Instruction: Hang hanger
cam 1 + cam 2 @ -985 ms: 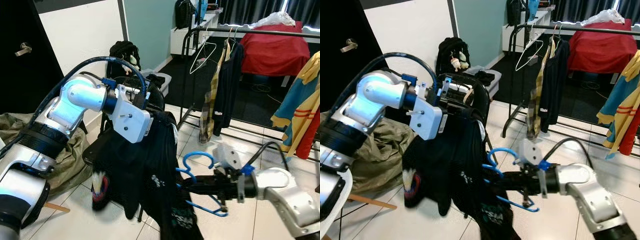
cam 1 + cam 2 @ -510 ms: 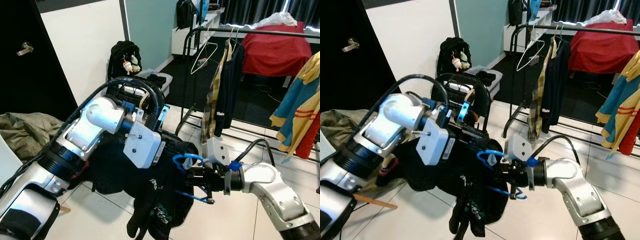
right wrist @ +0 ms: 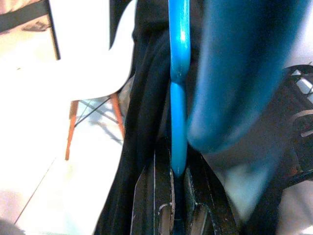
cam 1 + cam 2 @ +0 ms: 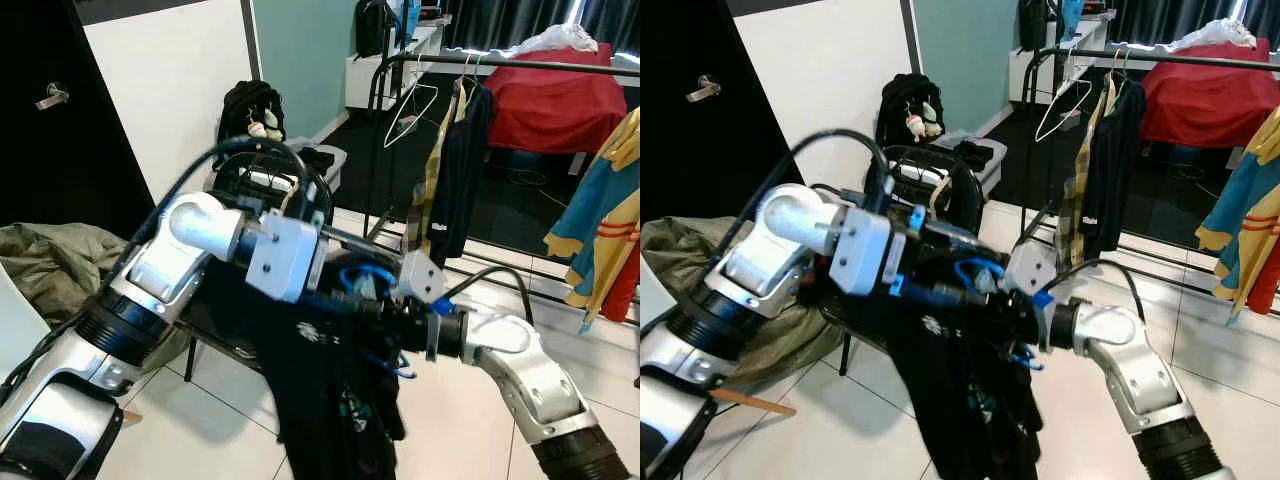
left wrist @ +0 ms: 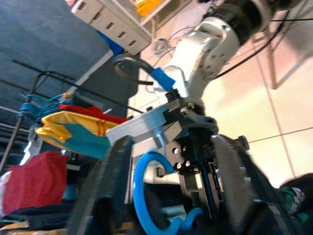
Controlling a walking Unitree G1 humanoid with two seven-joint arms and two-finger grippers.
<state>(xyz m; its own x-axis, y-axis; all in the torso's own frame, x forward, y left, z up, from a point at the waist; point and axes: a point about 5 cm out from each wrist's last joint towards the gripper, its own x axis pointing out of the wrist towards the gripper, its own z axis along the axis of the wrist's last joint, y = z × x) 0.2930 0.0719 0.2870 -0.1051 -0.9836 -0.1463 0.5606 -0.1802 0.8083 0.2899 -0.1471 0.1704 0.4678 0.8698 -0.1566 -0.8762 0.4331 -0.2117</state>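
Observation:
A blue plastic hanger (image 4: pixel 357 275) carries a black garment (image 4: pixel 330 400) that hangs straight down in front of me. My right gripper (image 4: pixel 385 322) reaches in from the right and is shut on the hanger; in the right wrist view the blue bar (image 3: pixel 177 122) runs down between its fingers (image 3: pixel 146 196). From the left, my left gripper (image 4: pixel 343 300) meets the hanger's hook. Its blurred fingers (image 5: pixel 115 186) stand wide apart in the left wrist view, with the blue hook (image 5: pixel 146 178) between them. The garment hides the hanger's lower part.
A black clothes rail (image 4: pixel 520 65) at the back right holds a white hanger (image 4: pixel 405 108), a dark shirt (image 4: pixel 452 170) and a yellow-blue garment (image 4: pixel 600 220). A black chair (image 4: pixel 255 180) with a backpack (image 4: pixel 250 105) stands behind my left arm. An olive bag (image 4: pixel 50 250) lies left.
Both grippers have drawn together. The black garment, slumped low half a second ago, now hangs straight from the hanger. My left gripper has come to the hook.

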